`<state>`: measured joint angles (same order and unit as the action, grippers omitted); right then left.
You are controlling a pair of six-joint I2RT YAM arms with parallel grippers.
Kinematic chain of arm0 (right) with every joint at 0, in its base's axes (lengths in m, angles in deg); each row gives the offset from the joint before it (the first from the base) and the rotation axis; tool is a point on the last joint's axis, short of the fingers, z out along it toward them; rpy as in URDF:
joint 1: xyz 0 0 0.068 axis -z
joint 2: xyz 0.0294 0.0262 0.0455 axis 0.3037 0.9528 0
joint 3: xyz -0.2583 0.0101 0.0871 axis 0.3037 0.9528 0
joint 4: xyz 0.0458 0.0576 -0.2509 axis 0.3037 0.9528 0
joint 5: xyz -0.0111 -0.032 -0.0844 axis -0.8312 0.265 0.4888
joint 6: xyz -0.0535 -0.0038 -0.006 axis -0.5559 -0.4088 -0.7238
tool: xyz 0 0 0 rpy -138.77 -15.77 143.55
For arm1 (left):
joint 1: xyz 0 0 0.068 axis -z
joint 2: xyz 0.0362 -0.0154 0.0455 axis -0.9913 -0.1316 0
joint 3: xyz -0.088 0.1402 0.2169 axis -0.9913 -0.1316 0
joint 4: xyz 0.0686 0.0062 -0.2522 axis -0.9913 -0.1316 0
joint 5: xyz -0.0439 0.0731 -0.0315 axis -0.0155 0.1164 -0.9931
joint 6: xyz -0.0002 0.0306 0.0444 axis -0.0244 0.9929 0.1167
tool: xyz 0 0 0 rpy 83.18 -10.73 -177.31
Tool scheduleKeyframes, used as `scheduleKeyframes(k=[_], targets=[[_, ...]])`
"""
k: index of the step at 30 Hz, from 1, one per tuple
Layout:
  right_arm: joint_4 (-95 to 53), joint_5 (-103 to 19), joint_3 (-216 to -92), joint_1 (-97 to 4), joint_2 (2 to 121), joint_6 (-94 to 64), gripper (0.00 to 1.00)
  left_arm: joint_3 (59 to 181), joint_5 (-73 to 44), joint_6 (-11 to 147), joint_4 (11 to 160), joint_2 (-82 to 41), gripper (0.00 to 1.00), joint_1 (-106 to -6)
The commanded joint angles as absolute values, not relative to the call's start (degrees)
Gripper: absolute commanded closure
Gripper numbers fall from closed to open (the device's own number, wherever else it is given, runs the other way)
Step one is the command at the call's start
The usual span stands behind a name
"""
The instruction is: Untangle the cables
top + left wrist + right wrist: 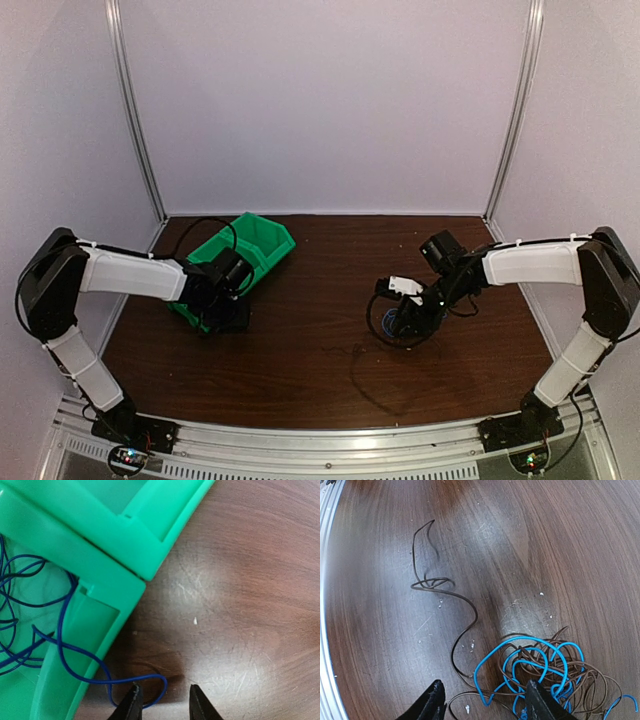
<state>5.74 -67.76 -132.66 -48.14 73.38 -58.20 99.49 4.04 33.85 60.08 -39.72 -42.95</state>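
A dark blue cable (127,680) lies bunched inside the green bin (115,530) and trails over its wall onto the table. It ends in a small loop at my left gripper (165,690), which is open, the loop's tip just inside its left finger. In the top view the left gripper (228,318) sits at the bin's near corner. My right gripper (485,687) is open and hangs low over the left side of a tangle of light blue cable (525,637) and brown cable (476,615). One brown strand runs off toward the upper left.
The green bin (255,245) stands at the back left of the dark wooden table (320,260). The tangle (385,325) lies right of centre under the right gripper (405,322). The metal table rim (325,630) runs along the left of the right wrist view.
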Motion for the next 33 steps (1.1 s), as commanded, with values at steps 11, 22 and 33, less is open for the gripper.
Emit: scheduleKeyframes(k=[11, 22, 33], targets=[[6.16, -68.25, -134.01, -48.10, 74.46, -58.82, 0.44, 100.52, 9.07, 34.53, 62.91, -43.51, 0.98, -42.45], [6.27, -68.10, -134.23, -48.21, 74.58, -59.00, 0.44, 110.10, 12.35, 39.45, 52.93, -30.45, 1.00, -42.72], [6.33, -67.82, -134.01, -48.22, 73.58, -59.16, 0.44, 109.73, 9.30, 43.76, 49.72, -25.35, 1.00, -53.95]])
